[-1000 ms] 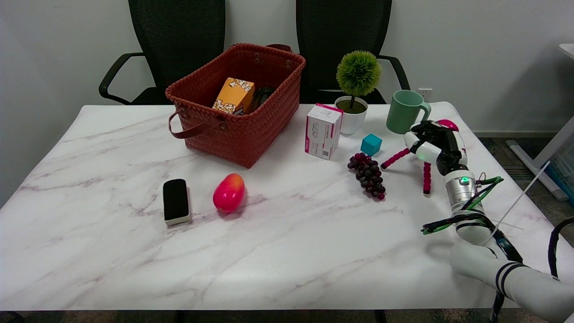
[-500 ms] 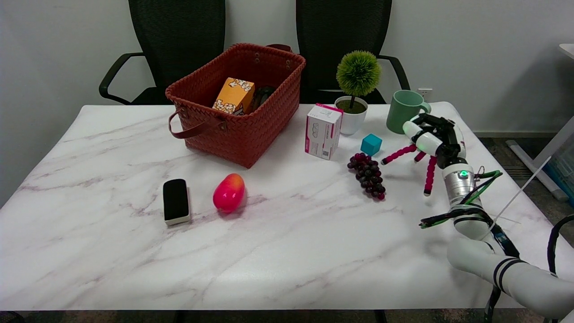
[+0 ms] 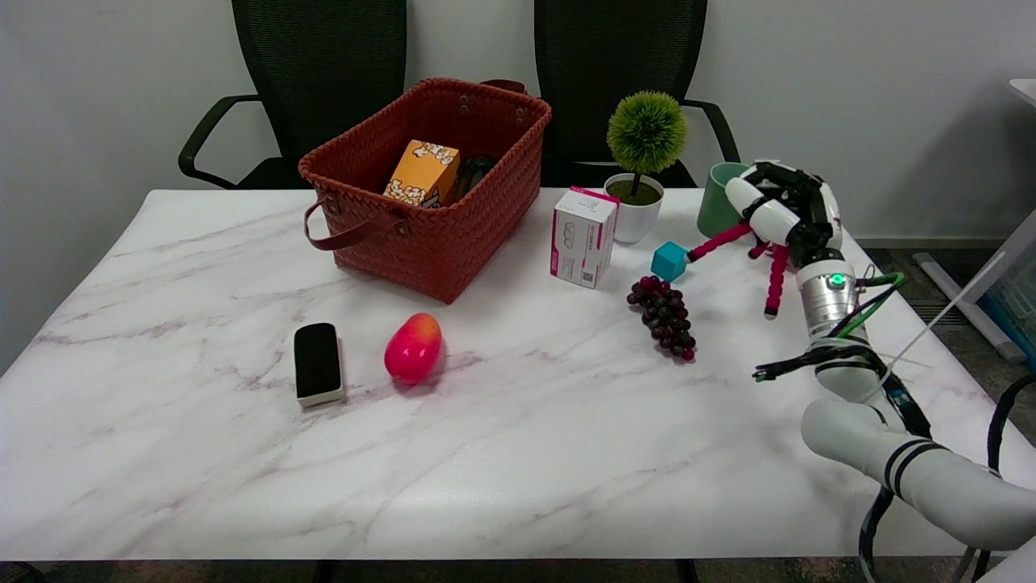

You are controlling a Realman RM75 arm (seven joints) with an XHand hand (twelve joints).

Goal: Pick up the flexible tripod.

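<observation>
1. Flexible tripod (image 3: 773, 275) had risen off the table (image 3: 243, 453) within the last second, legs dangling (pink, splayed) before the green mug (image 3: 716, 206).
2. Right hand (image 3: 783, 212) clasped its top; pickup looked essentially accomplished.

right hand (image 3: 783, 212): risen from beside the green mug's (image 3: 715, 209) base to level with its rim, now overlapping the mug | flexible tripod (image 3: 749, 255): gripped, lifted off the table with the hand, pink legs now dangling in the air near the mug | arm: raised too
</observation>
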